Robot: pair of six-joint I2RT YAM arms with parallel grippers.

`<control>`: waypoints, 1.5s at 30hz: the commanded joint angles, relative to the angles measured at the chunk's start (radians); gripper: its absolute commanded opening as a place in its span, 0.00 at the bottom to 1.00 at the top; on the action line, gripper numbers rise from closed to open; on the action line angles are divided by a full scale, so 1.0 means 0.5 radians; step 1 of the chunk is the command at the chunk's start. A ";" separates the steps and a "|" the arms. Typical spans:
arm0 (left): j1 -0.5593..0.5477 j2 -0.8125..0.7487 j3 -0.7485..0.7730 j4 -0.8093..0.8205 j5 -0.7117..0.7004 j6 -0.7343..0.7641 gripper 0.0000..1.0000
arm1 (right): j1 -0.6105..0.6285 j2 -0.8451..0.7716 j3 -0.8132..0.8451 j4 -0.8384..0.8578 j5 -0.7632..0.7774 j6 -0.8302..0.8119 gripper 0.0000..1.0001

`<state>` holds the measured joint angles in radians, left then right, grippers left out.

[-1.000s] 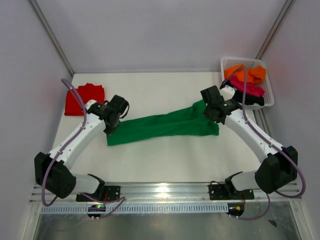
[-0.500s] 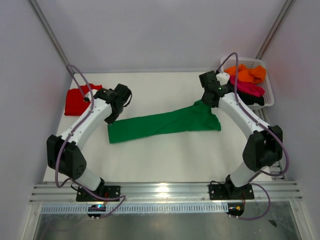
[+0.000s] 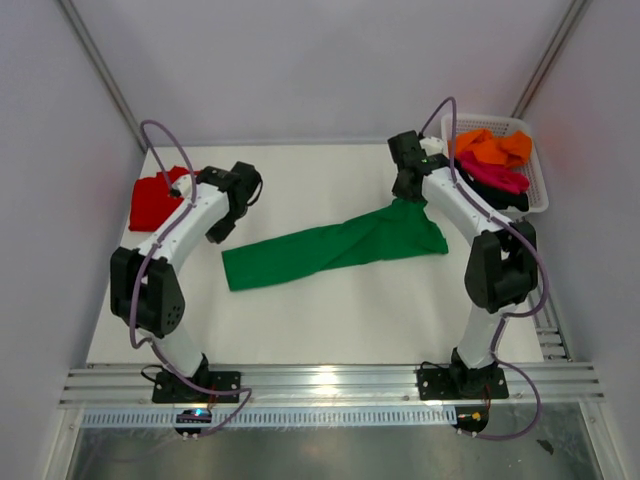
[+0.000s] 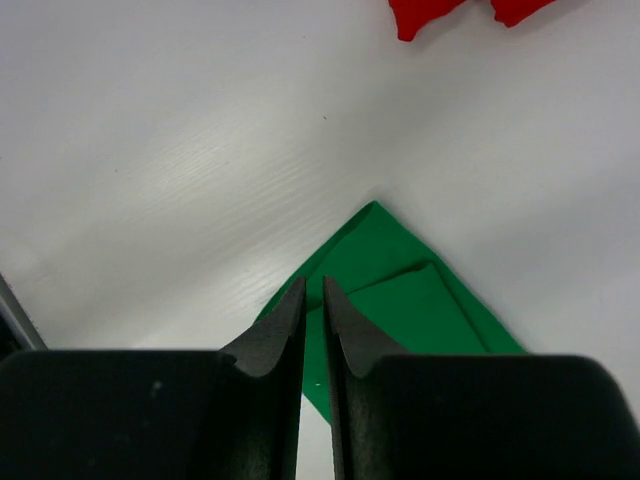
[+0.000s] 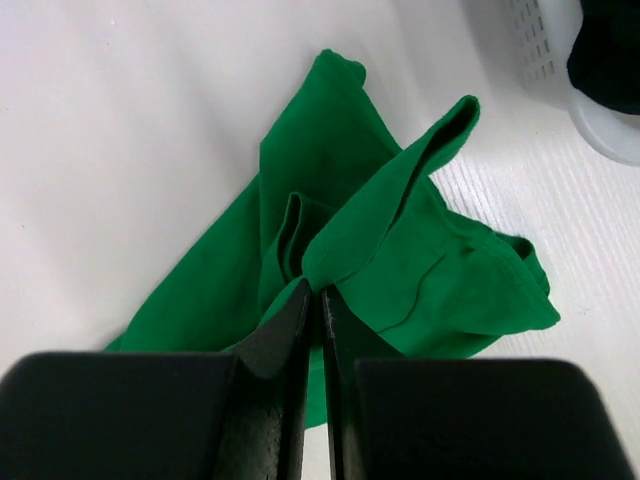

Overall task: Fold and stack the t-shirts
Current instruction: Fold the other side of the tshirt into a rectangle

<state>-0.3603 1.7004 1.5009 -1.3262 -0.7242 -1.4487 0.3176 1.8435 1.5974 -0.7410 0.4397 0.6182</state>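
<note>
Green t-shirt [image 3: 330,245] lies drawn out in a long, narrow band across the white table [image 3: 330,330]. One end is near the white mesh basket [image 3: 541,180] and the other is well away from it.

At the end close to the basket we see the cloth bunched and lifted off the surface. The right gripper [image 3: 407,192] has its fingers [image 5: 290,310] pinched together on a raised fold of this shirt.

At the end far from the basket the shirt lies flat, with a folded corner showing in the left wrist view. The left gripper [image 4: 312,288] hangs over that corner. Its fingers are drawn almost together, leaving only a thin slit, and we see no cloth caught between them.

Inside the basket an orange t-shirt [image 3: 495,148] sits on top of the pile. A magenta t-shirt [image 3: 497,177] is just below it, and a black t-shirt [image 3: 508,200] lies at the bottom edge.

A red t-shirt [image 3: 152,205] lies folded on the table, farthest from the basket, beyond the left arm and apart from the green one.
</note>
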 commanded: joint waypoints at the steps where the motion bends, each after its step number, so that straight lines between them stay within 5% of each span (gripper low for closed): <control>1: 0.003 0.029 0.063 -0.047 -0.082 0.019 0.13 | -0.009 0.022 0.082 0.037 -0.011 -0.043 0.11; 12: 0.003 0.041 0.075 -0.041 -0.055 0.056 0.13 | -0.009 0.228 0.229 -0.027 -0.020 -0.086 0.11; 15: 0.003 0.023 0.066 -0.035 -0.006 0.078 0.13 | -0.006 0.301 0.302 -0.052 -0.042 -0.086 0.22; 16: 0.003 0.020 0.069 -0.029 0.006 0.093 0.13 | -0.009 0.326 0.327 -0.067 -0.057 -0.083 0.38; 19: 0.003 0.008 0.066 -0.017 0.022 0.112 0.14 | -0.009 0.406 0.395 -0.104 -0.085 -0.067 0.49; 34: 0.000 -0.002 -0.023 0.002 0.092 0.204 0.17 | 0.018 0.029 -0.038 0.138 -0.088 -0.162 0.49; 45: -0.003 0.443 0.038 0.425 0.577 0.804 0.18 | 0.147 -0.401 -0.455 0.233 -0.149 -0.135 0.49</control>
<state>-0.3599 1.8561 1.4857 -1.1835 -0.5179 -1.1641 0.3862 1.6760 1.4063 -0.6575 0.3706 0.5476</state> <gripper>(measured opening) 0.183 0.494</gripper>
